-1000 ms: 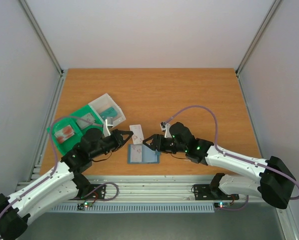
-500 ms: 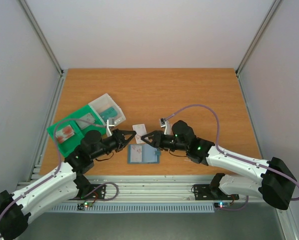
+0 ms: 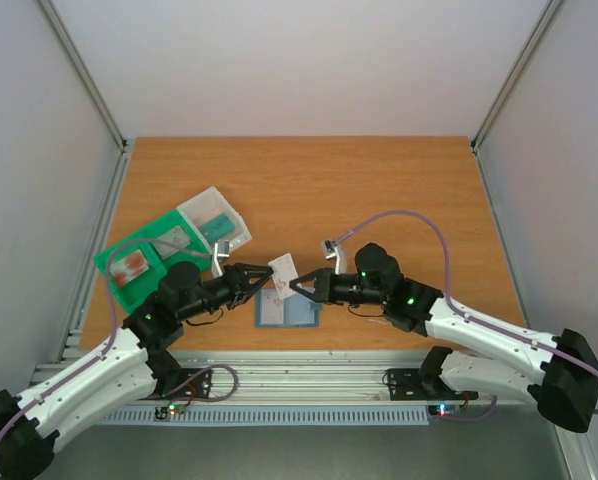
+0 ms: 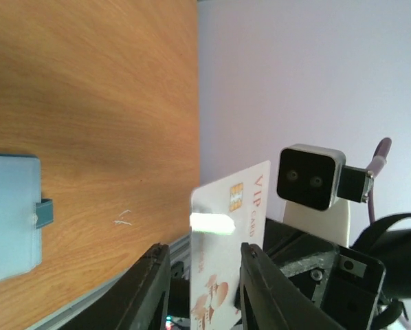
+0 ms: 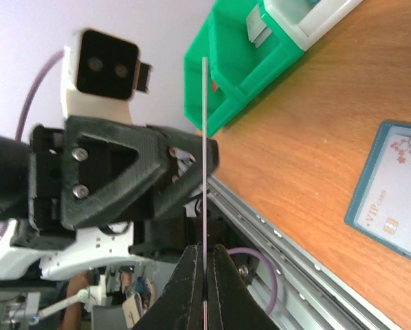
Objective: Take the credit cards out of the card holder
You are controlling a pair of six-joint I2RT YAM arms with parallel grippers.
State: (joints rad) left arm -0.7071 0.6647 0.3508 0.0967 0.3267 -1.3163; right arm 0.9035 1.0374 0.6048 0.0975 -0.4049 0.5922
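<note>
A whitish credit card (image 3: 282, 268) with a chip and "VIP CARD" print hangs above the table between my two grippers. My right gripper (image 3: 297, 285) is shut on its edge; in the right wrist view the card (image 5: 204, 137) shows edge-on, rising from the shut right gripper (image 5: 204, 251). My left gripper (image 4: 204, 251) is open, and the card (image 4: 233, 206) stands between its jaws with a gap on the left side. The slate-blue card holder (image 3: 304, 315) lies open on the table below, tab clasp (image 4: 44, 212) outward, with another whitish card (image 5: 401, 199) lying on it.
A green tray (image 3: 134, 265) with a clear box (image 3: 216, 222) stands at the left, behind my left arm, and also shows in the right wrist view as the green tray (image 5: 240, 62). The table's near edge and metal rail run just below the card holder.
The card has passed from my left gripper to my right. The right jaws closed on it, the left jaws opened, and the card rose a little to the right.
</note>
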